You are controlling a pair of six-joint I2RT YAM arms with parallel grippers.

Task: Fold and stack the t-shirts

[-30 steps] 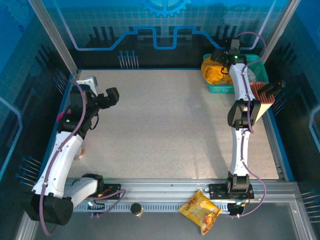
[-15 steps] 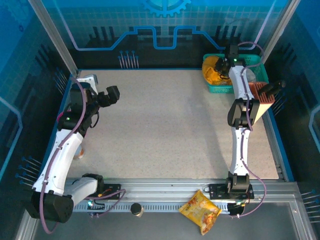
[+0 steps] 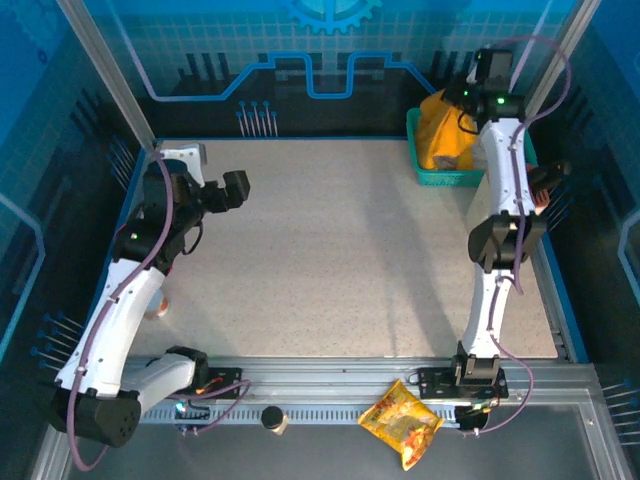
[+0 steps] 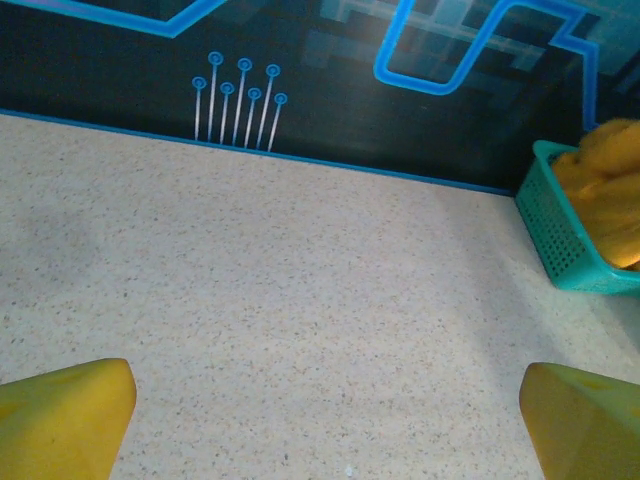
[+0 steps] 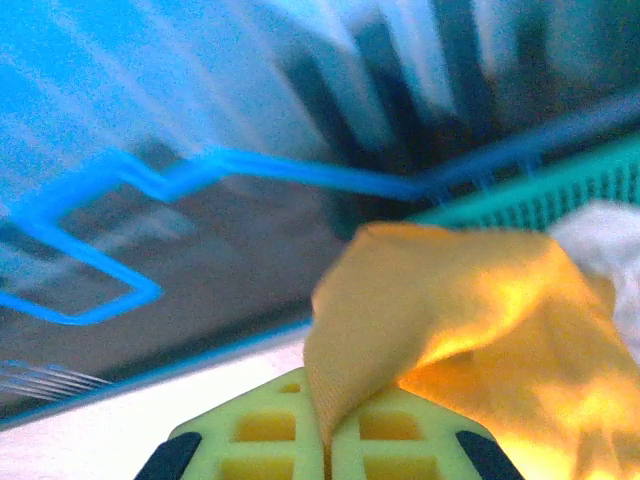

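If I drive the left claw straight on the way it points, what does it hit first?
Probably bare tabletop: the open left claw tilts down at it. The green basket sits off to the right of that line; depth is unclear.

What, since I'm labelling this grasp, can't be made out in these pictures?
- Top view: the right arm covers part of the t-shirt; how many lie in the basket is unclear.
- Right wrist view: the bottom edge cuts off the right gripper; the background is blurred.
- Left wrist view: the right edge cuts off the basket.
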